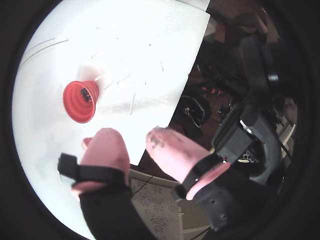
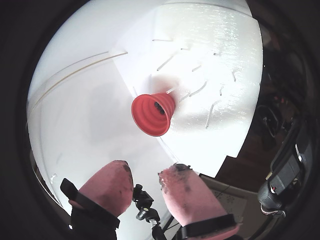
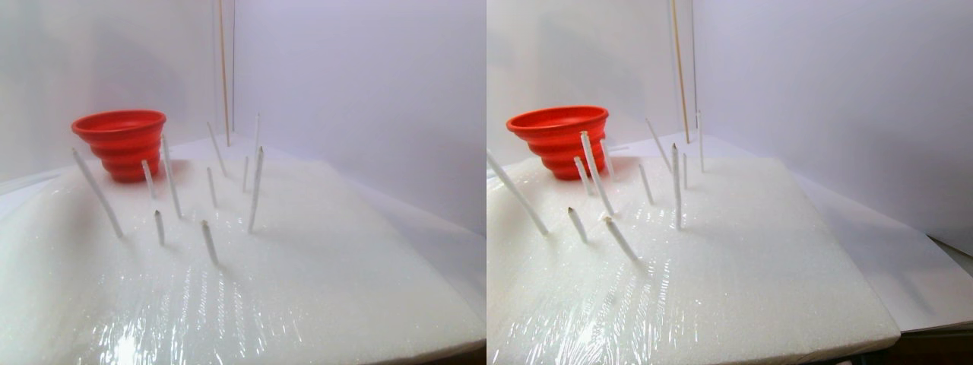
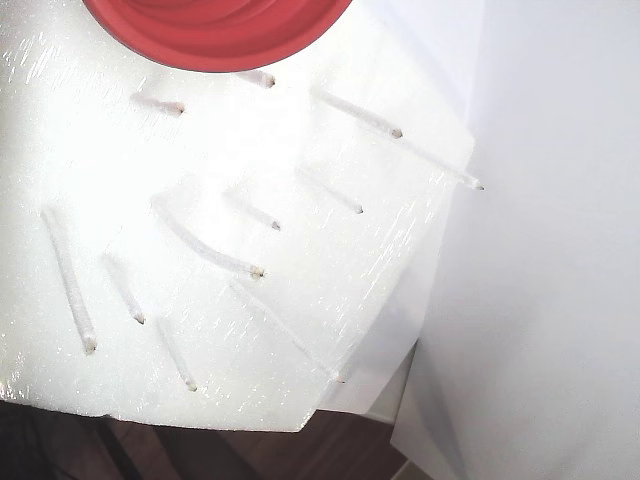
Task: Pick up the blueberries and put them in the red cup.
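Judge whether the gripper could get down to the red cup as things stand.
Probably yes. The open, empty gripper hangs above the red cup, with only air between; the white sticks stand beside the cup, not over its mouth.

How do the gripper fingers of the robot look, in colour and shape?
The gripper has two rounded pink fingers, each wrapped by a thin black band near its base. Dark smudges mark the fingertips. The mounts behind are black; one has small dimples.

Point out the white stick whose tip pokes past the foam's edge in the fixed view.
The rightmost stick: its dark tip shows beyond the foam; every other tip stays over it.
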